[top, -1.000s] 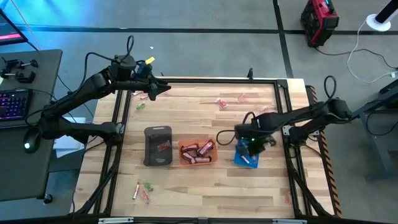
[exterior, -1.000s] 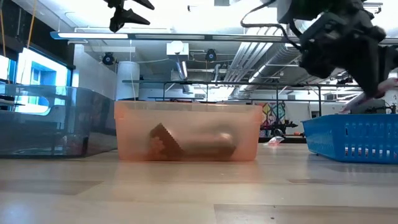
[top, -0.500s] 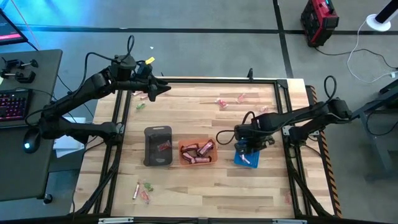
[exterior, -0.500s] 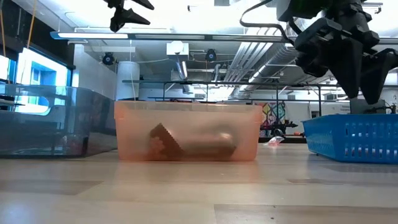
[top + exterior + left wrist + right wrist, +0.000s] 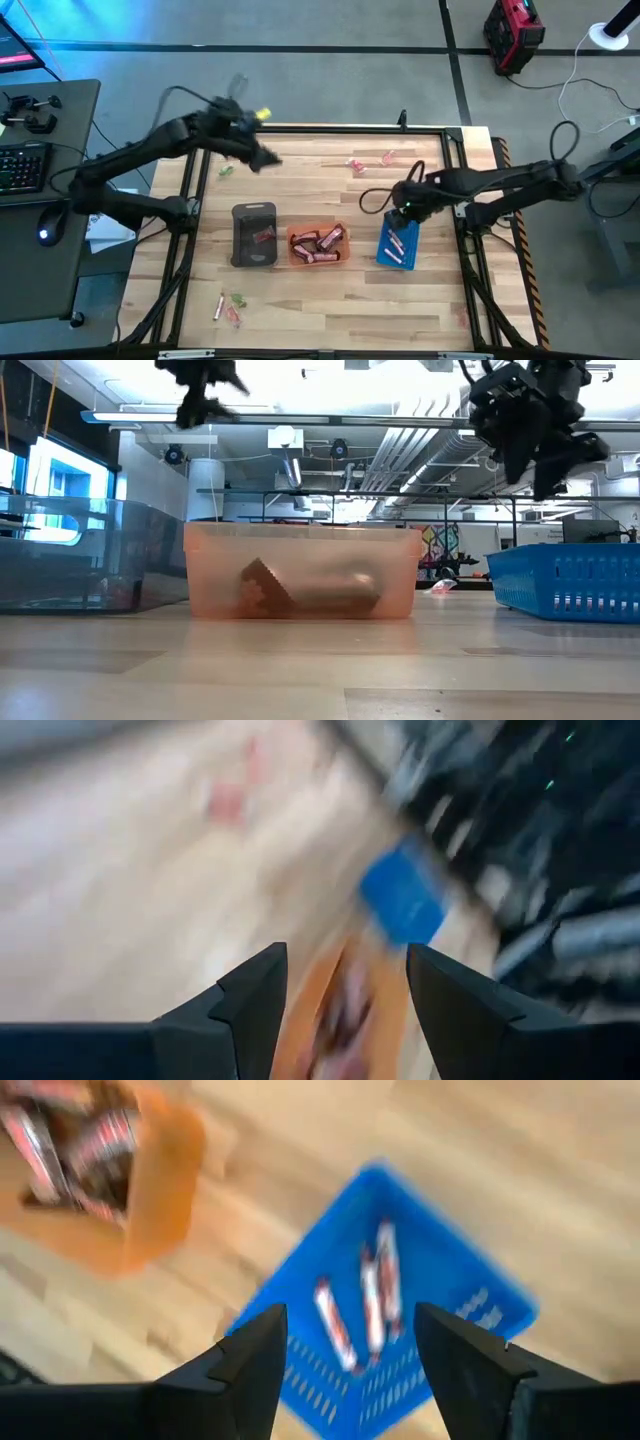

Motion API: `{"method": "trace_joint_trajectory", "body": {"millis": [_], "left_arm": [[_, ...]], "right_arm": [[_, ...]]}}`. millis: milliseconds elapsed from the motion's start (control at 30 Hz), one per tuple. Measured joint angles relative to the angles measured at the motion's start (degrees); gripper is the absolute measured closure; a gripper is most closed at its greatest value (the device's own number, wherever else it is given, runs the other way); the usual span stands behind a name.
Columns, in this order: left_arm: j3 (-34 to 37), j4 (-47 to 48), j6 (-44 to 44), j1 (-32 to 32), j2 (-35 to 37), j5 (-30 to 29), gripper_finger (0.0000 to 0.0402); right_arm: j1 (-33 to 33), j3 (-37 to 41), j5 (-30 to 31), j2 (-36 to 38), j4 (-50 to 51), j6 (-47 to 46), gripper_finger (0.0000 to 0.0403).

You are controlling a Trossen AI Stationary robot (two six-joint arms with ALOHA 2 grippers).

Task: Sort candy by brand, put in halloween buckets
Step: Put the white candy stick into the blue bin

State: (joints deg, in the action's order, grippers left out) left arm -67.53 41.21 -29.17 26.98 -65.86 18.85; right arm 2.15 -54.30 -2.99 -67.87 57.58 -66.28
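Three buckets stand in a row mid-table: dark grey (image 5: 254, 235), orange (image 5: 318, 243) and blue (image 5: 399, 243). Reddish-brown candy bars (image 5: 320, 242) lie in the orange bucket, and three bars (image 5: 365, 1295) lie in the blue one. Loose pink pieces (image 5: 355, 165) lie near the far edge, and a green one (image 5: 226, 170) lies at the far left. My right gripper (image 5: 350, 1320) hangs open above the blue bucket's far end, holding nothing. My left gripper (image 5: 268, 160) is open and empty, in the air over the far-left part of the table.
More loose candy (image 5: 228, 305) lies near the front left corner. A black frame rail (image 5: 350, 128) runs round the tabletop. Bare wood lies between the buckets and the far candy. In the low view the orange bucket (image 5: 300, 570) fills the middle.
My right gripper has opened over the blue bucket, then risen clear of it and drawn toward the far edge, rolling as it went. My left gripper has swung down and toward the table's middle, tipping its fingers lower, and has stayed open.
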Motion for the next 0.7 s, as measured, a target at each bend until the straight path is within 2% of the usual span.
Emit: {"method": "trace_joint_trajectory", "body": {"millis": [100,167,233,300,533,700], "left_arm": [[0.12,13.51,5.73,-3.14,-4.5,-1.62,0.0208],[0.15,20.47,8.19,-4.19,-7.03,-8.11,0.0208],[0.15,22.19,8.26,-2.95,-9.16,-16.65,0.0208],[0.07,21.26,8.73,0.68,-11.29,-21.17,0.0208],[0.02,21.47,15.51,19.73,-26.2,-24.02,0.0209],[0.04,21.24,15.99,27.76,-36.78,-25.01,0.0209]], "right_arm": [[-2.72,0.0,4.41,1.94,-0.02,3.5,0.0192],[-5.08,-0.02,5.76,2.24,-0.38,6.28,0.0192],[-7.4,-0.02,5.79,2.24,-1.14,9.56,0.0192],[-9.46,-0.02,5.09,2.24,-2.31,11.81,0.0192],[-11.35,-0.02,2.97,2.2,-4.06,13.84,0.0192],[-9.52,-0.02,4.09,2.2,-5.04,11.97,0.0192]]}}
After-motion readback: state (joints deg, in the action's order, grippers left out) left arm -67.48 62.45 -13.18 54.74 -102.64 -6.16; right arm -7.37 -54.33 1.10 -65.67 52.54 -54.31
